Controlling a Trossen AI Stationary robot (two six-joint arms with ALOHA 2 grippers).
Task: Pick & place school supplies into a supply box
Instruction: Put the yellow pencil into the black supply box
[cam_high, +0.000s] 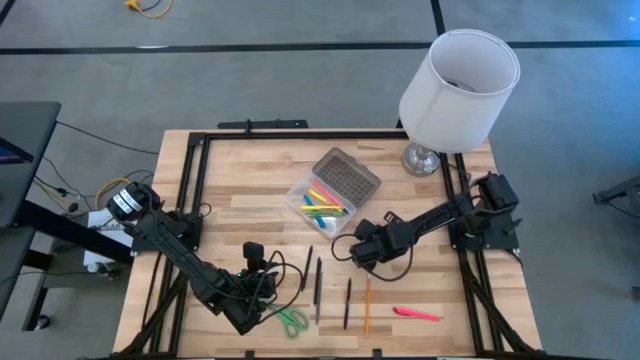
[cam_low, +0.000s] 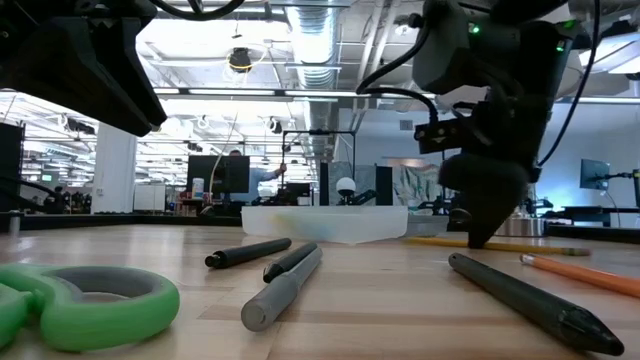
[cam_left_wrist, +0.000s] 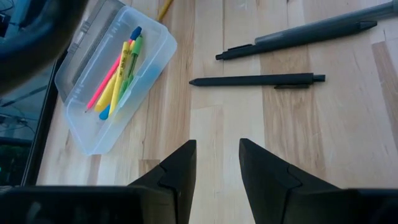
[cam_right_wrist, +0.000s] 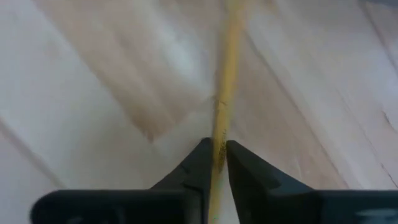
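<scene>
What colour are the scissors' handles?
Green; the scissors show best in the low view.

Both arms matte black, boxy links w/ loose black cables looped along them. Left arm (cam_high: 190, 262) has a round white-faced joint cap near its base. Right arm (cam_high: 430, 222) shows a green LED. Gripper fingers (cam_left_wrist: 180, 171) dark, wedge-shaped, tapering.

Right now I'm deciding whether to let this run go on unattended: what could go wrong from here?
1. The right gripper pinches the thin yellow pencil near its middle, but it may still swing or slip when lifted.
2. The supply box already holds several markers; a tilted pencil could catch its rim.
3. The lamp stands close behind the right arm, so a wide swing might bump it.
</scene>
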